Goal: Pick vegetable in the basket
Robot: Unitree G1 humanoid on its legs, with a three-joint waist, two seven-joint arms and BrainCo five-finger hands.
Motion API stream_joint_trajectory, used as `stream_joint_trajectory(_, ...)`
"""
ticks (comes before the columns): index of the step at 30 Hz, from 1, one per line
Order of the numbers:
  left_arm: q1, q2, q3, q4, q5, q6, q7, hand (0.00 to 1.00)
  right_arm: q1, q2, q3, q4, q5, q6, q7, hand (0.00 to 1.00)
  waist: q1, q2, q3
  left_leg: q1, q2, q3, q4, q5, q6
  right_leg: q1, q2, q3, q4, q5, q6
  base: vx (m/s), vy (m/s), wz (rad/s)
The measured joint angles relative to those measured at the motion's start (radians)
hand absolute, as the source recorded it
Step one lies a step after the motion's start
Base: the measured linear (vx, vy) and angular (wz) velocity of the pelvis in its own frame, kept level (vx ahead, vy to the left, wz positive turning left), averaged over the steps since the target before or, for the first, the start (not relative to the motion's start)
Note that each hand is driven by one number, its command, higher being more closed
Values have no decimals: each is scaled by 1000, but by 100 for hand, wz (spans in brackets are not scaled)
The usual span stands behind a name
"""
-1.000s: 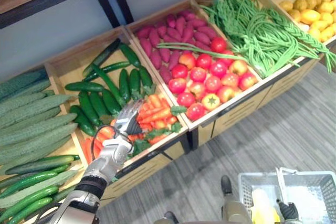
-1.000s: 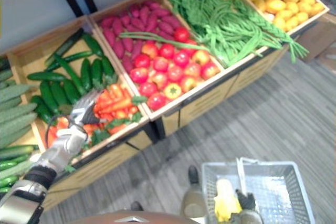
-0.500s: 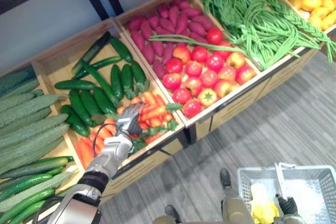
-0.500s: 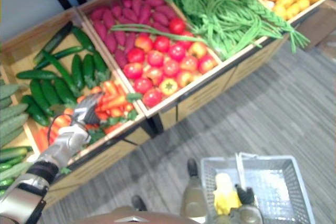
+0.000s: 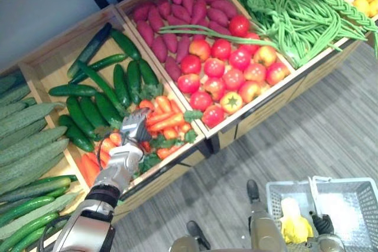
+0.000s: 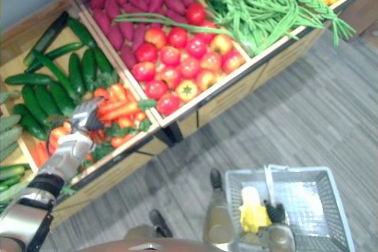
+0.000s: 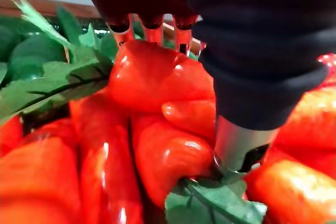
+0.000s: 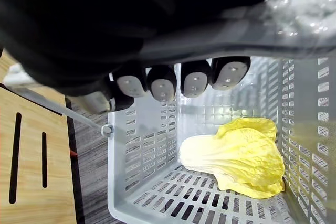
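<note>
Partly buried among carrots (image 5: 167, 120), the left hand (image 5: 133, 128) has an unreadable grip; right hand (image 8: 160, 83) clasps basket (image 8: 140, 150) handle.

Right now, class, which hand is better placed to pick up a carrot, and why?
Left. The left hand rests on the carrots; the right hand is curled round the handle of the basket, well away from them.

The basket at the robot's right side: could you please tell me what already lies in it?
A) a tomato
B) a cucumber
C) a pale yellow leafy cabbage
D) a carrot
C: the right wrist view shows a pale yellow leafy cabbage lying on the bottom of the grey basket.
</note>
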Motion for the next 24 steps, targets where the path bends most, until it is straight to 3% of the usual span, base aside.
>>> stream_joint_trajectory(24, 13, -22, -3, 37, 9, 7, -47, 100, -17, -8, 38, 11, -2, 3, 1, 100, -5, -2, 26, 37, 5, -5, 13, -2, -3, 34, 5, 1, 14, 4, -1, -20, -38, -1)
